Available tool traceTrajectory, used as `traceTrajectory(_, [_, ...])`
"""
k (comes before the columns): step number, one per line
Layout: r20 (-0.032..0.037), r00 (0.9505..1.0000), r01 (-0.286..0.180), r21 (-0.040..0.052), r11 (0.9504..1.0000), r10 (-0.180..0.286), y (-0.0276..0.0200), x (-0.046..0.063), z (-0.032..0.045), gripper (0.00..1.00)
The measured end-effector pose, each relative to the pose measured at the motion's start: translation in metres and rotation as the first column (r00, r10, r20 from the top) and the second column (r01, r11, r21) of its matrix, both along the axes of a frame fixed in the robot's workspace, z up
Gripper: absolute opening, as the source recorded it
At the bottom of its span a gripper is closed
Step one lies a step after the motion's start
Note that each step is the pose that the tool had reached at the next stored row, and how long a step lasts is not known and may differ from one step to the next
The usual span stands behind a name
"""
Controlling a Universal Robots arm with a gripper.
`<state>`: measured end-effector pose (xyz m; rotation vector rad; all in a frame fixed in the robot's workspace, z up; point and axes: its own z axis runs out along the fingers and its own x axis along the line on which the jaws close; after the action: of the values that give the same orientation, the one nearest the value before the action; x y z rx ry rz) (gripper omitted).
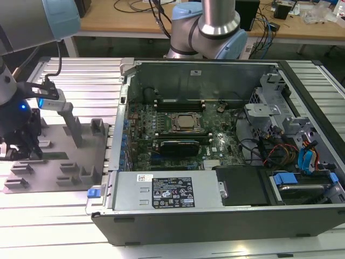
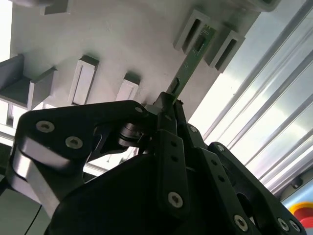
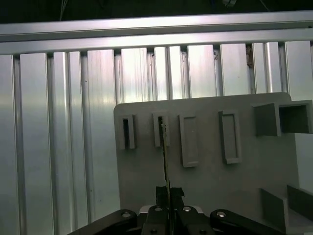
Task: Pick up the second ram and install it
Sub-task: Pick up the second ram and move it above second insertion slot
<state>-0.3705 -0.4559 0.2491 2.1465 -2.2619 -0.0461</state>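
Slotted aluminium table point(image 1: 48, 221) | grey fixture plate point(image 3: 220, 196) | jaws clamped on second ram point(image 2: 191, 58)

Slot blocks point(image 3: 189, 140) stand close beside the second ram point(image 3: 165, 166), gaps seemingly narrow.

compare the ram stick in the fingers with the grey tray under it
Colour: the second ram is dark green with small chips; the grey tray is plain pale grey.
Shape: the ram is a thin narrow stick; the tray is a broad plate with raised holders.
Pose: the ram stands on edge between the fingers; the tray lies flat on the slatted table.
Shared: both are outside the computer case.
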Motion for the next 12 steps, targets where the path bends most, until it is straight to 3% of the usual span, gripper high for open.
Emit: traceTrajectory(12, [0.0,1.0,0.0,-0.0001,1.0,0.0,0.0,0.0,0.0259,0.11])
